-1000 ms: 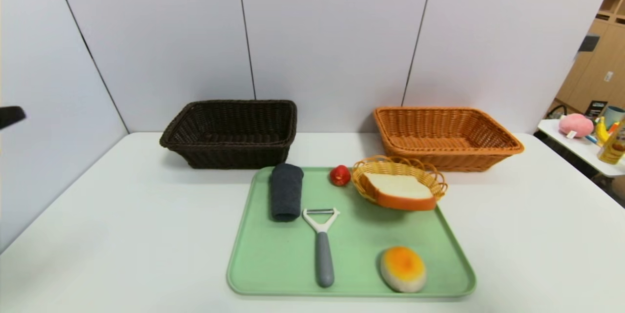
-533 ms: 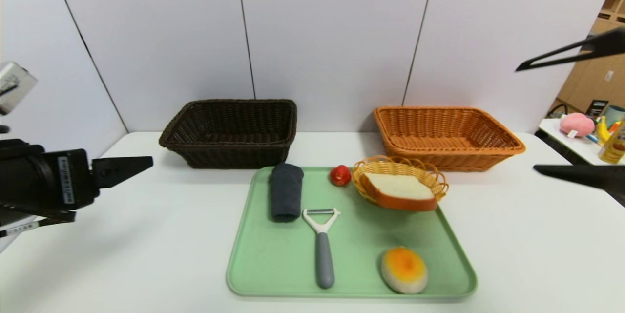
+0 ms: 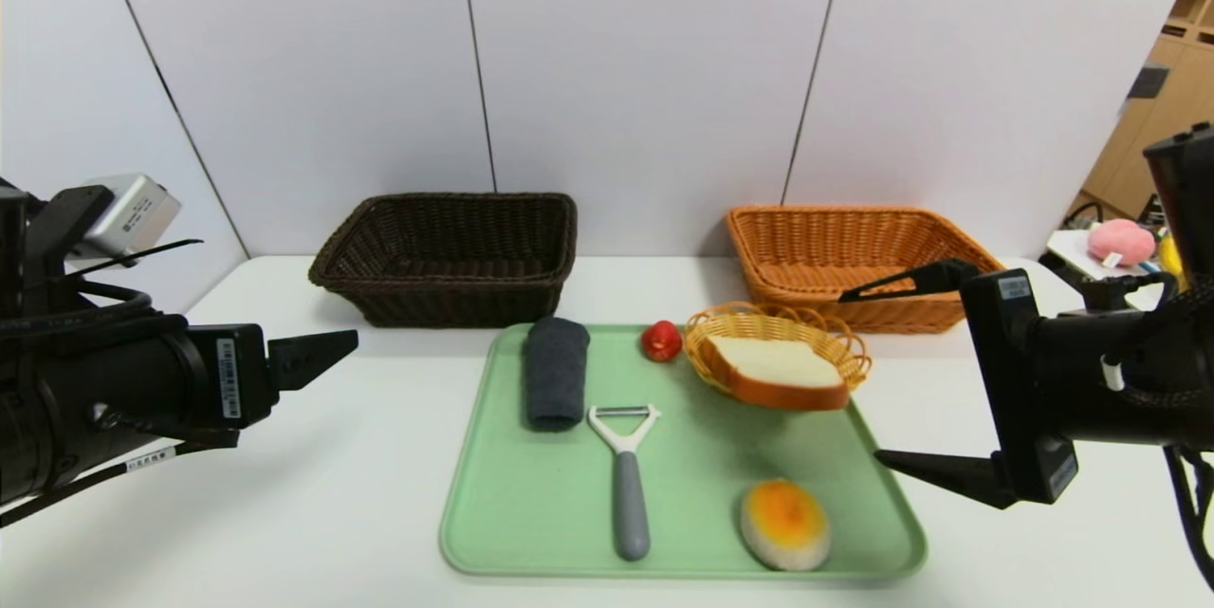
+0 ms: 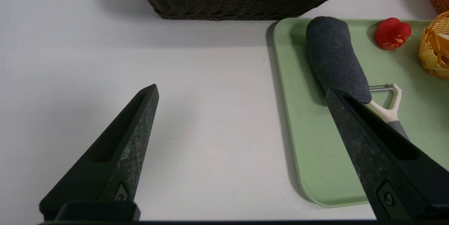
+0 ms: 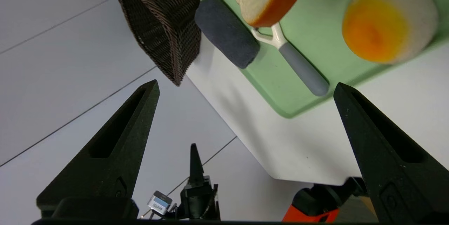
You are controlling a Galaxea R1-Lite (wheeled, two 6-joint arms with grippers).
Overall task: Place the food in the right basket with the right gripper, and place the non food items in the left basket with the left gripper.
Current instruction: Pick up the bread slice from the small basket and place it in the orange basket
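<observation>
Nothing is sorted yet: bread slice (image 3: 776, 369) is in the small wicker basket on the tray, and bun (image 3: 783, 523), rolled cloth (image 3: 556, 372), peeler (image 3: 625, 475) are lying on the tray (image 3: 493, 513), while left gripper (image 4: 242, 91) at nine o'clock and right gripper (image 3: 873, 376) at three o'clock are hovering wide open, empty.

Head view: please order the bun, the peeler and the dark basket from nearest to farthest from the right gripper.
Measured from the right gripper, open at the tray's right edge:
1. The bun, on the tray's near right corner, just beside it.
2. The peeler, mid-tray, further left.
3. The dark basket, at the far left, behind the tray.
</observation>
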